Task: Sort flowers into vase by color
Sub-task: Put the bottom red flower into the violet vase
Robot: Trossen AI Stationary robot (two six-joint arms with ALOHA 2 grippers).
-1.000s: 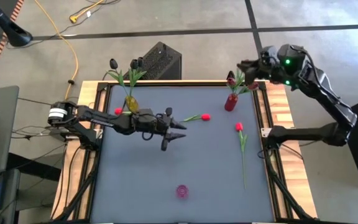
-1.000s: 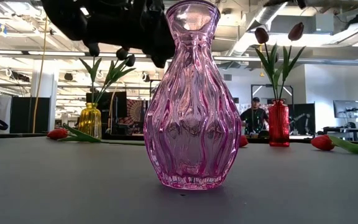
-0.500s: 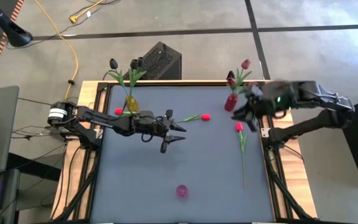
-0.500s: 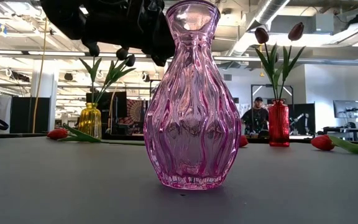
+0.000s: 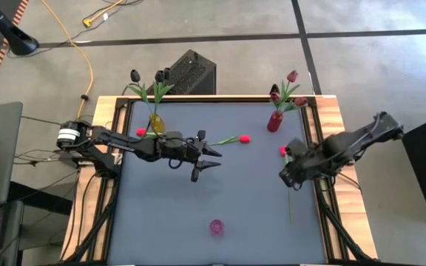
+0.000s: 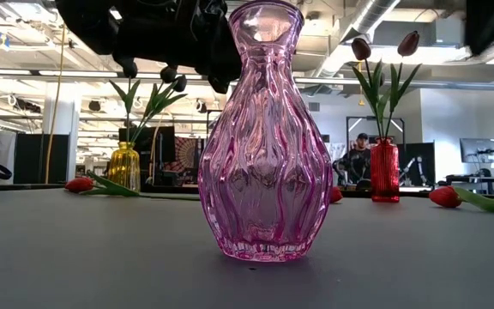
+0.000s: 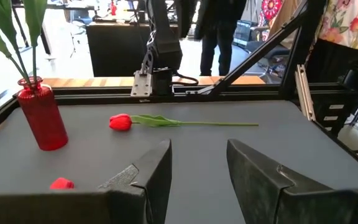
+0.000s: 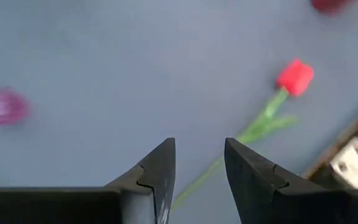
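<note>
**A:** At three o'clock on the table, the right gripper (image 5: 288, 176) has swung down from up by the red vase (image 5: 274, 121) and now hangs over the loose red tulip (image 5: 284, 151) lying along that edge. A second ago it was high at one o'clock, above the vase.

**B:** Holding anything?

**A:** No. Its wrist view shows the two fingers (image 8: 156, 171) spread with the tulip's stem on the table showing between them, and the tulip's head ahead of them, not yet touched. I read it as having dropped a dark flower in the red vase and now lining up on the next one.

**B:** And the left gripper (image 5: 207, 157)?

**A:** It has not moved, parked near the table's centre, fingers apart and empty. Another red tulip (image 5: 244, 138) lies just beyond it toward one o'clock, and a third red tulip (image 5: 140, 132) sits at ten o'clock beside the yellow vase (image 5: 156, 122), which holds the near-black ones.

**B:** The pink vase (image 5: 216, 227)?

**A:** At six o'clock, empty as far as I can see. So the three red tulips on the table likely belong there; sorting looks well over halfway.
</note>
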